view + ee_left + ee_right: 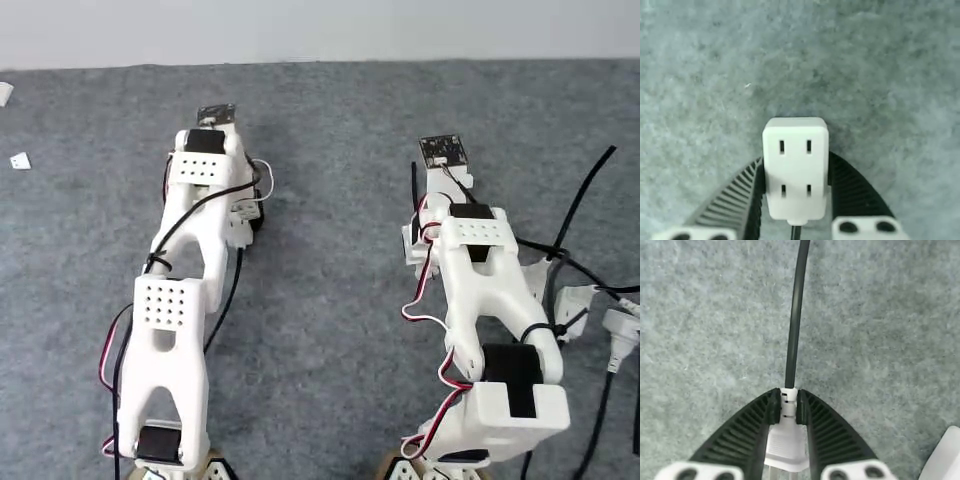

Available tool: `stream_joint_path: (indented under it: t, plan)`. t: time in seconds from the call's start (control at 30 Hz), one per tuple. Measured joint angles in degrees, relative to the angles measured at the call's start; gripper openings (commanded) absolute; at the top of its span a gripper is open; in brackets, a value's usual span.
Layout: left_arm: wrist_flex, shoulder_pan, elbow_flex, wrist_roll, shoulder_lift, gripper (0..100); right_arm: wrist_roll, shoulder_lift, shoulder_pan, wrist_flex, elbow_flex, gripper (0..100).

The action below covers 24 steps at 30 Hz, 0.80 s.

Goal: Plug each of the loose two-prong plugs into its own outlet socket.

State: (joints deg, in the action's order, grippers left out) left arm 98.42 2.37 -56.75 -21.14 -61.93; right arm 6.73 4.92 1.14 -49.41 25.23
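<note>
**Both grippers loaded: block in L, plug in R**

Left gripper [796, 161] is clamped on the outlet block [795, 142], fingers on its two long side walls. The block is over the left half of the table [880, 70], nearer the far edge than the near one. I can't tell if it rests on the surface. Its long axis runs straight out along the gripper. The slot face is turned up at the wrist cam, w/ two slot pairs stacked along that axis, and its lead exits at the wrist end.

Right gripper [788, 395] pinches the plug [785, 445] at its narrow neck, right where the black cord [796, 315] leaves. This is over the right half of the table, about mid-depth. The plug's long axis also lies along the gripper. The cord end points away from the wrist, so the prong end faces back toward it — the prongs themselves I can't make out. A second plug [618, 335] lies by the right edge.

Handling, my read: both parts are light, rigid, smooth plastic, so they'll prob. slip under push force. The neck grip likely lets the plug pivot, and the cord looks stiff enough to tug it off line. A better hold is the flat sides of the plug body, prongs clear. The block is fine as held — across the side walls, slots unobstructed.
</note>
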Motion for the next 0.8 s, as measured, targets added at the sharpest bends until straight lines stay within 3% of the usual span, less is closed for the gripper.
stream_joint_path:
  t: [0.27, 0.53, 0.8]
  plan:
    - [0.4, 0.4, 4.3, -1.1, 10.0, 1, 0.0, 0.0, 0.0, 0.0, 0.0, 0.9]
    - [0.4, 4.9, 22.2, -1.8, 25.0, 1, 0.0, 0.0, 0.0, 0.5, 0.0, 0.9]
    - [-0.3, 7.9, 37.3, -6.9, 26.9, 1, 0.0, 0.0, 0.0, 0.7, 0.0, 0.9]
